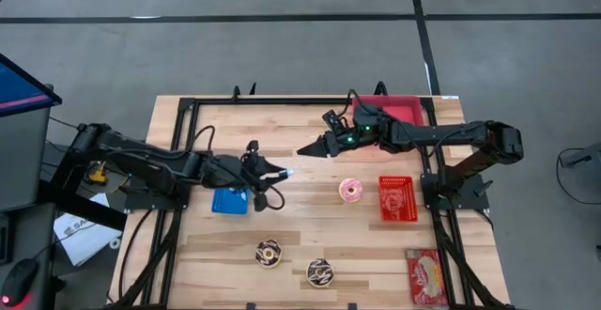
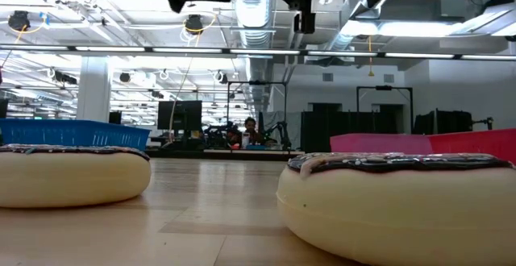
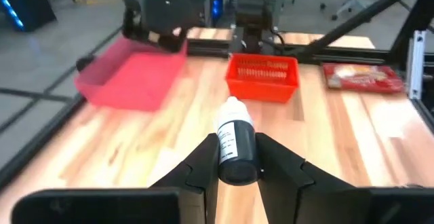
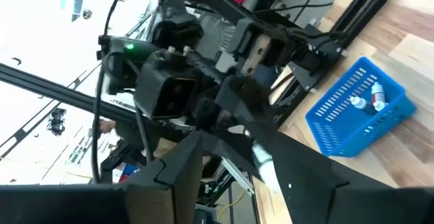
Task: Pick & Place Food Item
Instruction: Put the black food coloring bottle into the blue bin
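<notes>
The small dark bottle (image 3: 237, 149) with a white cap, not a food item, sits clamped in the left gripper (image 3: 237, 164) above the middle of the bench (image 1: 310, 178), beside the blue basket (image 1: 229, 200). The right gripper (image 1: 305, 150) hovers just beyond it, fingers parted and empty. Three donuts (image 1: 351, 190) lie on the bench.

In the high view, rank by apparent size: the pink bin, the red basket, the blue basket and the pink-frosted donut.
1. pink bin, though the right arm covers part of it
2. red basket
3. blue basket, partly under the left gripper
4. pink-frosted donut
</notes>
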Controlling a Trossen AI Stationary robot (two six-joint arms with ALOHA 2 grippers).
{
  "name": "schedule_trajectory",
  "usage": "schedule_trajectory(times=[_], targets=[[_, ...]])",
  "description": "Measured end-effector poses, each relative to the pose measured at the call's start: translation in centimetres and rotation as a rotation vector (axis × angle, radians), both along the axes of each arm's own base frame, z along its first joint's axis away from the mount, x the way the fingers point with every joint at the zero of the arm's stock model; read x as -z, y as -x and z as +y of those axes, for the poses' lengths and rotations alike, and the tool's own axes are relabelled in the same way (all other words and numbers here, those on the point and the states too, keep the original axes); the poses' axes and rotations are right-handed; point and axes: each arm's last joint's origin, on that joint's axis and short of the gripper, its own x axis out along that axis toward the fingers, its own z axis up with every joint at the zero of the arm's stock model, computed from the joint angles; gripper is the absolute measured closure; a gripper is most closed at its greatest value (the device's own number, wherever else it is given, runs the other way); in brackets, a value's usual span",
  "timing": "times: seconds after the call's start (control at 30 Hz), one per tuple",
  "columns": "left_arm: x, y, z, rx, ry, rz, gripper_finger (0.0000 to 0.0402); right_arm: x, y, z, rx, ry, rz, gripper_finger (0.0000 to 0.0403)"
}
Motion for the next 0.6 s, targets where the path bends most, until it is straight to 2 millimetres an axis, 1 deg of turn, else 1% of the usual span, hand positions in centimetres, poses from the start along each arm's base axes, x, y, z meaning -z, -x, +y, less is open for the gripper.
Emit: schedule_trajectory(times=[0.13, 0.2, 0.37, 0.47, 0.6], targets=[[0.1, 2.2, -0.2, -0.016, 0.053, 0.111, 0.0331, 0.1, 0.0, 0.0, -0.003, -0.001, 0.016, 0.0235], [0.4, 3.7, -0.2, -0.035, 0.078, 0.191, 0.0329, 0.2, 0.0, 0.0, -0.004, -0.002, 0.022, 0.0235], [0.6, 6.8, -0.1, -0.114, 0.175, 0.313, 0.033, 0.3, 0.0, 0.1, -0.016, -0.001, 0.033, 0.0236], [1.1, 8.4, 0.2, -0.203, 0.249, 0.398, 0.033, 0.4, 0.1, 0.1, -0.027, -0.003, 0.039, 0.0237], [1.9, 9.6, 0.3, -0.323, 0.33, 0.495, 0.0328, 0.5, 0.1, 0.1, -0.027, -0.002, 0.048, 0.0237]])
